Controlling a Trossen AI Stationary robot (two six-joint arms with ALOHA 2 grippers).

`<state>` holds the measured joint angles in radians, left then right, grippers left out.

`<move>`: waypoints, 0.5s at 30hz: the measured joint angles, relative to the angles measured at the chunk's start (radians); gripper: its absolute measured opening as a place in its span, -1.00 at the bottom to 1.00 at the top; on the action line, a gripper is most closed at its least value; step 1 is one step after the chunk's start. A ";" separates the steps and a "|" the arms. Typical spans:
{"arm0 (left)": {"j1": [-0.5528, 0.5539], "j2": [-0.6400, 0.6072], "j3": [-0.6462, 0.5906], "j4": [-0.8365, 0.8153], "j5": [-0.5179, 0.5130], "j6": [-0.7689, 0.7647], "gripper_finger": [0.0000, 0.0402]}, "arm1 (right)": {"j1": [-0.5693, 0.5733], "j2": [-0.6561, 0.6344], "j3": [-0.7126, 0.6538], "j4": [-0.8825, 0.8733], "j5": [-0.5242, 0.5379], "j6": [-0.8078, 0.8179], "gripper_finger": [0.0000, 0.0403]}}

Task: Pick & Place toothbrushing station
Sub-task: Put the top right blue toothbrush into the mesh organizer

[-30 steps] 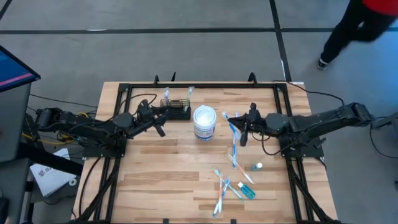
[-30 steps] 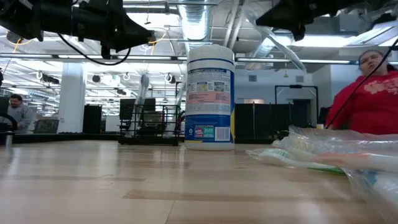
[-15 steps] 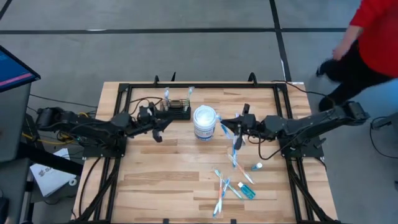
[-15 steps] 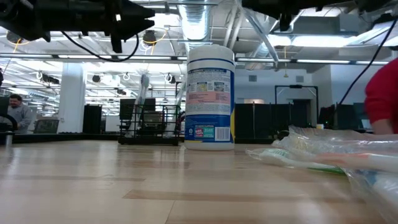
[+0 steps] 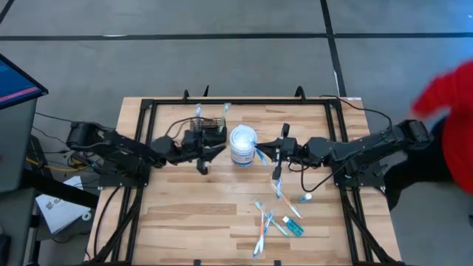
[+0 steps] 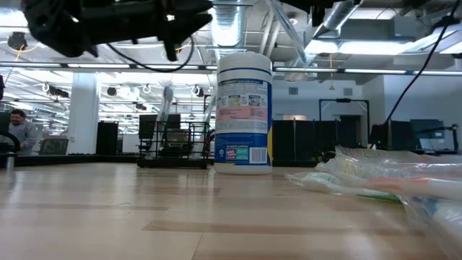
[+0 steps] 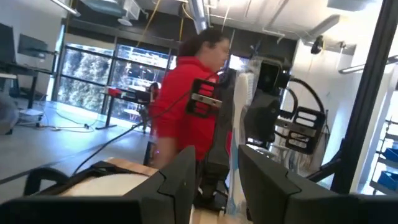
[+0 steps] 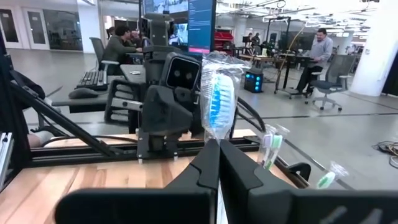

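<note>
1. The right gripper (image 5: 275, 151) hangs above the table just right of the round white lidded tub (image 5: 243, 145), its dark fingers (image 8: 211, 163) pressed together on a blue-bristled toothbrush in clear plastic wrap (image 8: 217, 99), which stands up from between them.
2. The left gripper (image 5: 209, 153) hovers just left of that tub, raised off the tabletop; its two dark fingers (image 7: 180, 180) stand narrowly apart with nothing between them.
3. The small black wire-mesh rectangular rack (image 5: 211, 128), the toothbrushing station, sits on the light wooden slatted table (image 5: 199, 214) toward the far edge, just behind the left gripper and near the tub's left side. In the low view it (image 6: 173, 145) stands upright on the table, left of the tub (image 6: 244, 113).
4. Two wrapped toothbrushes (image 5: 198, 112) stand in the rack at the far edge.
5. More wrapped toothbrushes and small tubes (image 5: 275, 218) lie scattered on the near right part of the table, well apart from the rack.
6. A person in a red top (image 5: 449, 92) is at the table's right side.
</note>
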<state>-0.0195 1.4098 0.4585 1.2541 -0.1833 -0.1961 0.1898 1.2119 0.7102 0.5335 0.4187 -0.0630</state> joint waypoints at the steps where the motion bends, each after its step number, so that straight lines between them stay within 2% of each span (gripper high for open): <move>1: 0.000 0.021 0.019 -0.001 0.000 0.004 -0.42 | 0.000 0.002 0.002 0.000 0.000 0.000 -1.00; 6: 0.000 0.114 0.107 0.002 0.000 0.013 -0.42 | 0.000 0.001 0.002 0.002 -0.009 0.000 -1.00; 15: 0.000 0.218 0.221 0.001 0.061 0.016 -0.42 | 0.000 0.001 0.002 0.027 -0.033 0.000 -1.00</move>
<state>-0.0193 1.6281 0.6790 1.2553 -0.1219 -0.1802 0.1898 1.2125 0.7124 0.5602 0.3859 -0.0633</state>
